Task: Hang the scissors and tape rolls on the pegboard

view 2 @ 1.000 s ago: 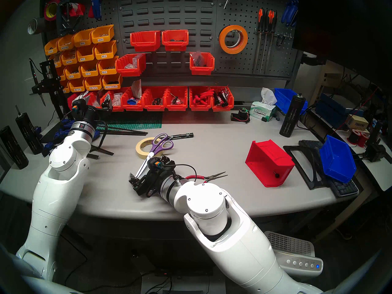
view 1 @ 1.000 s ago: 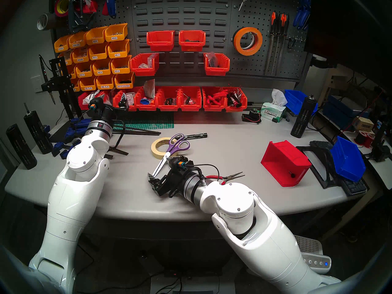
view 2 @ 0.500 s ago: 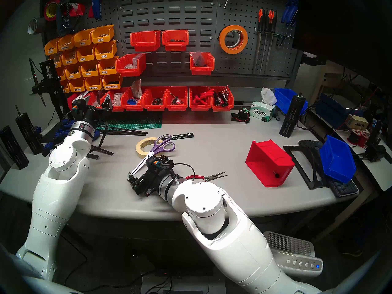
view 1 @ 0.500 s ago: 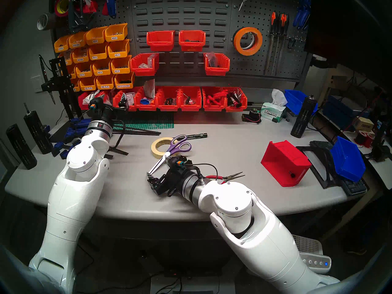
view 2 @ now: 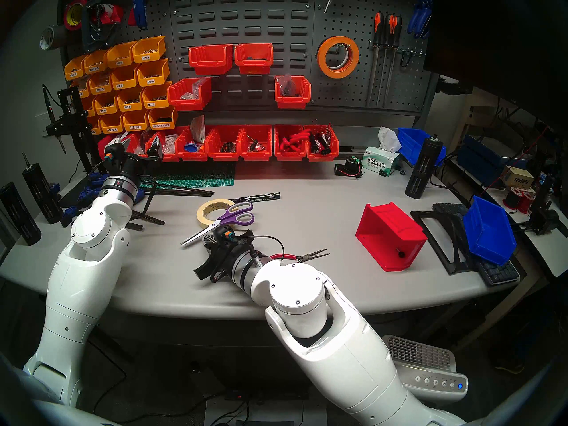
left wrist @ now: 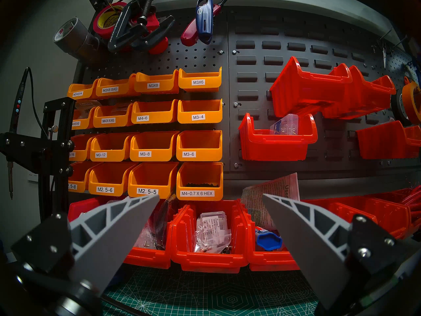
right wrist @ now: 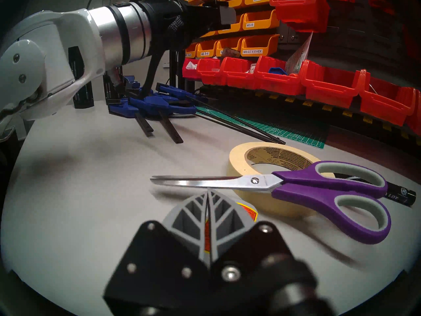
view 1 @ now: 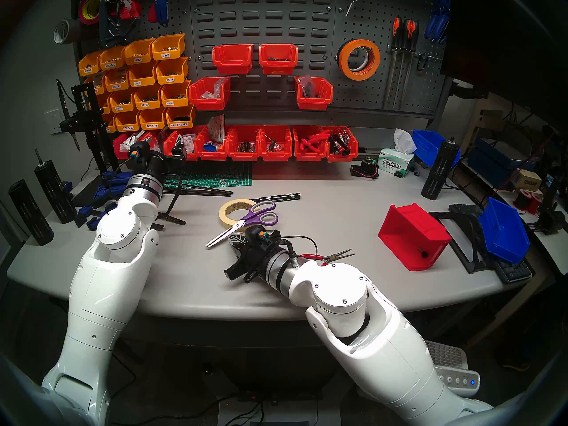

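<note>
The purple-handled scissors (view 1: 261, 214) (right wrist: 319, 190) lie shut on the table, their handles resting across the cream tape roll (view 1: 229, 208) (right wrist: 241, 162). My right gripper (view 1: 235, 239) (right wrist: 208, 191) is shut with nothing between its fingers, and its tip is right at the near edge of the silver blades. An orange tape roll (view 1: 359, 59) hangs on a hook of the pegboard (view 1: 378, 93). In the left wrist view a black roll (left wrist: 397, 105) hangs just behind it. My left gripper (left wrist: 210, 201) (view 1: 178, 151) is open and empty, held in front of the red bins at the back left.
A black marker (view 1: 276, 198) lies just behind the scissors. Red-handled pliers (view 1: 332, 257) lie beside my right wrist. A tipped red bin (view 1: 412, 234) and a blue bin (view 1: 504, 228) stand to the right. Blue clamps (view 1: 107, 185) and a green cutting mat (view 1: 215, 178) are at the back left.
My right gripper went from open to shut and closed on nothing. The scissors swung round on the cream roll, so the blades now lie flatter and point further left.
</note>
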